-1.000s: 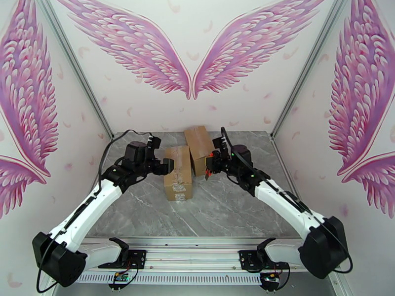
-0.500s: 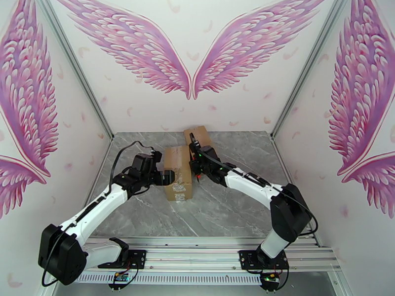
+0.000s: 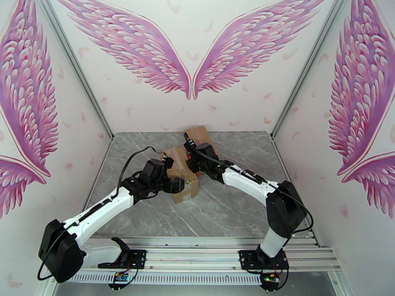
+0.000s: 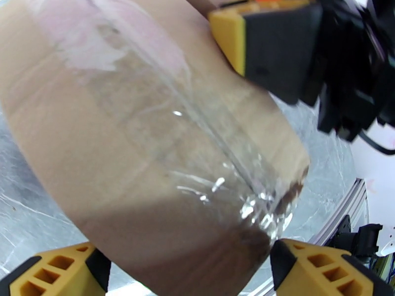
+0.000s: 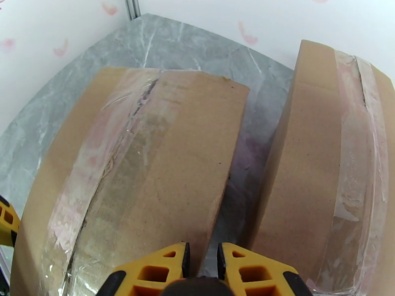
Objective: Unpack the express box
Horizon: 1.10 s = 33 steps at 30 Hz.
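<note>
Two oblong brown cardboard boxes, seams sealed with glossy, crinkled clear tape, lie mid-table on grey veined marble (image 3: 232,203). The left gripper (image 4: 187,265), yellow fingers spread wide, straddles the near box (image 3: 181,174) at its near end. The right gripper (image 5: 201,260), jaws nearly together, hovers over the gap beside the far box (image 5: 321,178).

Two boxes sit on the table (image 3: 232,208): the near box (image 3: 181,174) lies in the middle, the far box (image 3: 201,135) is just behind it to the right, the left pincer (image 3: 174,185) is at the near box's left side, and the right pincer (image 3: 190,156) is above its right edge.
</note>
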{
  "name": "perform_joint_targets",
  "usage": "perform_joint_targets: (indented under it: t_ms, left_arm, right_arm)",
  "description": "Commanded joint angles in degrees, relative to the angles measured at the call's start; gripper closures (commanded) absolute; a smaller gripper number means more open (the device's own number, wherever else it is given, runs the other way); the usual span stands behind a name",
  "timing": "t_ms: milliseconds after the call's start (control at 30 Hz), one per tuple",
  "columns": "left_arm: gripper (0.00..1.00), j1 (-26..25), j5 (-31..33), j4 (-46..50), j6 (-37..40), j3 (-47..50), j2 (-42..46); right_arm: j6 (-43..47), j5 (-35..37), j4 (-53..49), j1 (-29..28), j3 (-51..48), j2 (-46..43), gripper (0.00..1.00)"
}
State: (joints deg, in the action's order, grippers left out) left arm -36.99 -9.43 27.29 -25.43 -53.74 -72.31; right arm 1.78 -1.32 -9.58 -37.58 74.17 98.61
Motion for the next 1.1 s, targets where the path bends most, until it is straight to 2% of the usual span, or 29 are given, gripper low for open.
perform_joint_targets:
  t_ms: [0, 133, 267, 333, 400, 600, 733, 800, 933, 1067]
  left_arm:
    - [0.10, -3.9, -2.7, -2.8, -1.0, -0.3, 0.9]
    - [0.10, -4.9, 0.3, 0.4, -2.4, 0.3, 5.3]
    - [0.09, -4.4, 7.3, 6.4, 0.0, -1.8, 12.8]
    - [0.09, -1.9, 9.7, 9.1, 2.4, -3.9, 15.1]
    - [0.09, 2.7, 9.2, 11.2, 4.9, -6.3, 15.8]
    - [0.10, 16.7, 2.0, 14.2, 12.6, -11.4, 11.4]
    - [0.12, 27.5, -9.2, 10.4, 11.9, -13.6, 3.5]
    - [0.14, 29.6, -11.0, 9.1, 12.8, -14.9, -0.5]
    - [0.17, 30.5, -12.7, 8.5, 16.6, -17.8, -7.4]
    - [0.19, 31.2, -17.3, 2.5, 14.9, -16.1, -10.7]
  right_arm:
    - [2.1, -9.2, -2.0, -2.7, -1.6, -3.4, 0.92]
    - [4.0, -6.2, -4.3, -2.6, -2.0, -4.8, 0.92]
    - [4.5, 0.2, -6.0, -2.1, -0.9, -6.3, 0.92]
    - [4.8, 1.0, -6.6, -1.9, 0.0, -7.2, 0.92]
    - [4.2, 2.6, -7.4, -1.9, 1.1, -7.9, 0.92]
    - [3.6, 6.5, -7.5, -1.9, 3.0, -9.1, 0.92]
    - [1.9, 6.7, -5.0, -1.9, 5.0, -10.3, 0.93]
    - [-0.1, 6.2, -2.4, -2.0, 5.5, -10.9, 0.94]
    - [-2.5, 5.6, 7.2, -2.7, 3.9, -11.3, 0.95]
    - [-5.1, 5.3, 11.6, -3.8, 5.1, -8.7, 0.96]
